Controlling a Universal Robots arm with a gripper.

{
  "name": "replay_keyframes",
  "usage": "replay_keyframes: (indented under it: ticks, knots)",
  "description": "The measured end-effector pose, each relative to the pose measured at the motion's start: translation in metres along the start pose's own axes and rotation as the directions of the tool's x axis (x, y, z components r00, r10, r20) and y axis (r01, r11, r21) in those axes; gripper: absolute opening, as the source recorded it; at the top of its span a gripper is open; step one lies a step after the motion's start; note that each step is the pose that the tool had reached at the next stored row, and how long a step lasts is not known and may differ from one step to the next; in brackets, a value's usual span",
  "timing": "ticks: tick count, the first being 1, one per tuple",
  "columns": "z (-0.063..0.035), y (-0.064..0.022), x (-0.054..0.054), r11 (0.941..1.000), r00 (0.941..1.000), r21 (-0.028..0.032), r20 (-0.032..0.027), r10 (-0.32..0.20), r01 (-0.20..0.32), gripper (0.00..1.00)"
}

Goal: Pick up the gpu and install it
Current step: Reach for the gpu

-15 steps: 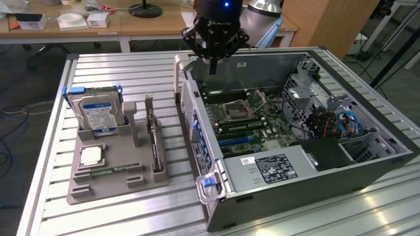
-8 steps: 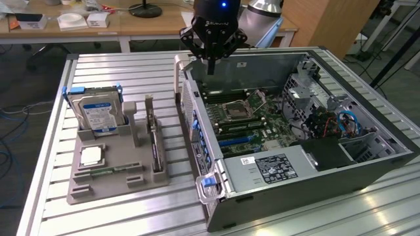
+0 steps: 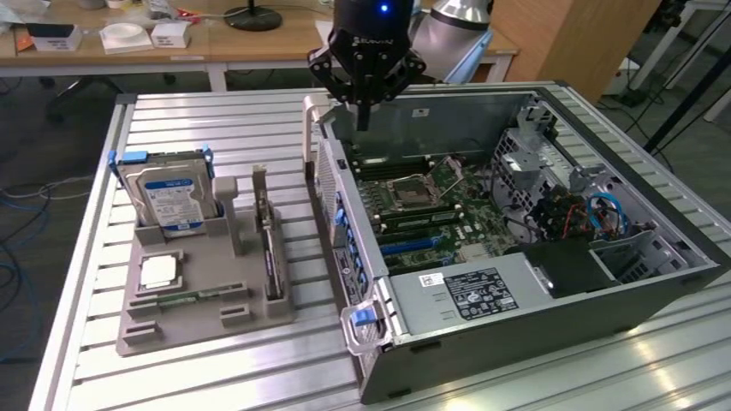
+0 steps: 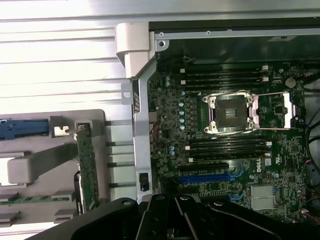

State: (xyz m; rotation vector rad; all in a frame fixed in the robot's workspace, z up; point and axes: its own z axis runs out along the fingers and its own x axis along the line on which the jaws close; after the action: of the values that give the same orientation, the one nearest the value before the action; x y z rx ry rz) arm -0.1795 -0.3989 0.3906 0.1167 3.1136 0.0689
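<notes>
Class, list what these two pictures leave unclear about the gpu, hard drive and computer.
- gpu: exterior view, edge-on in the holder, faces hidden.
- hard drive: exterior view, label print too small.
- computer: wrist view, cut off by picture edges; gripper covers part of the board.

arm (image 3: 368, 15) cut off by exterior view's top edge. gripper (image 3: 363, 125): in wrist view its dark body runs off picture's edge. gpu (image 4: 87, 165): one end hidden behind that body. hard drive (image 4: 22, 128): just blue rail inside frame, rest cut off. power supply label (image 3: 474, 291): print too small to read.
</notes>
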Motion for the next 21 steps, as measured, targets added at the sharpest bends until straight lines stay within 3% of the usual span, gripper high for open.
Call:
replay_keyframes:
  ticks: [21]
  knots:
    - [0.0003, -0.0012, 0.016, 1.0000, 1.0000, 0.0000, -0.0001, 0.000, 0.000, 0.11]
